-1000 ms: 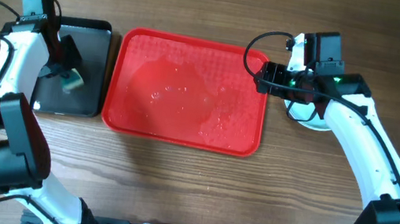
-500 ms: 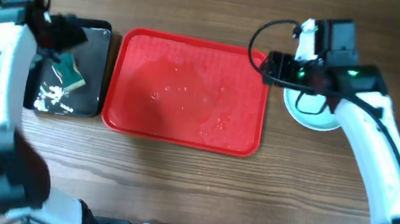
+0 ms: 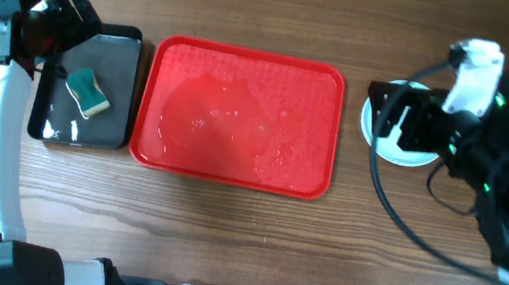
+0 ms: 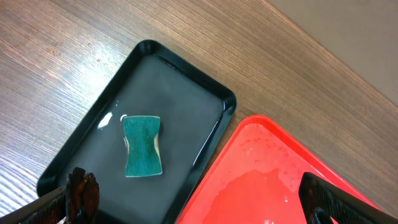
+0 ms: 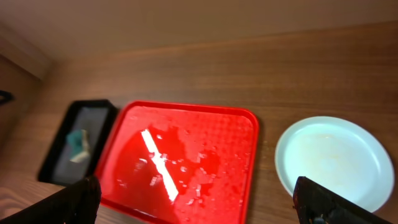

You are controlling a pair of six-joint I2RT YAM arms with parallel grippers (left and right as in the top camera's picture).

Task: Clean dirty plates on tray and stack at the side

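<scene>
Left pincer (image 4: 196, 190) hangs released, fingers wide and gripping nothing, over a corner of the black tray (image 3: 120, 62), where a green sponge (image 3: 88, 90) lies flat. Right pincer (image 5: 196, 199) is likewise spread and bare, above a pale plate (image 5: 336, 155). That plate rests on the bench (image 3: 221, 229) just beside the right edge of the red tray (image 3: 239, 110), whose wet surface glistens with droplets. Whether it tops a stack cannot be told.

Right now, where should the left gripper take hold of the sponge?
Pinch the sponge across its narrow middle, coming straight down from above. It lies flat in the black tray, its long sides curve inward there, and bare tray floor shows on both sides.
</scene>
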